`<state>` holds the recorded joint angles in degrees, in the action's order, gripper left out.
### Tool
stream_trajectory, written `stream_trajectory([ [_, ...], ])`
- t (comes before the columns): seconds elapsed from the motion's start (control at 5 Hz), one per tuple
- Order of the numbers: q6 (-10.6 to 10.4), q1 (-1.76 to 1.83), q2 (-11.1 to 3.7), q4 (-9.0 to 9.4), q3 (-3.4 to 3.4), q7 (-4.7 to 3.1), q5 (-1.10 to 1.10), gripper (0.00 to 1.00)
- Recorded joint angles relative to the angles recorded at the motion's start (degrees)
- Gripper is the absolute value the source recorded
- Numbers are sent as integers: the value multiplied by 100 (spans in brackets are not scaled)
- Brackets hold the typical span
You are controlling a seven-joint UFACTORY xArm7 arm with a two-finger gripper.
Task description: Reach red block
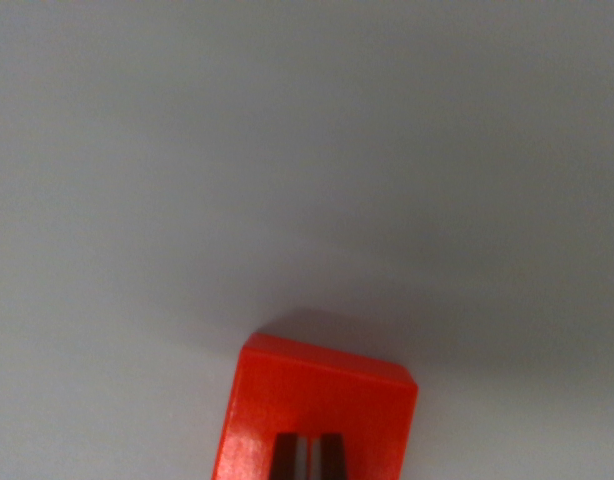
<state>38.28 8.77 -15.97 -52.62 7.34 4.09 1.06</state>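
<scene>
Red block point(317, 415) close under the camera, at the bottom edge of the wrist view, slightly right of centre, resting on a plain grey surface point(287, 150) — turned a little, one corner toward the upper left. Two dark bars with a pale gap between them at the very bottom edge, over the block's face; possibly the hand's tips, too cropped to say whether spread or pressed together. Looks rigid, light, smooth-sided plastic — likely a bit slick. Best taken across two opposite flat sides, near the middle.
</scene>
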Motion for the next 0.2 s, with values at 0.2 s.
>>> stream_trajectory([
  [0.2,0,0,0,0,0,0,0,100],
])
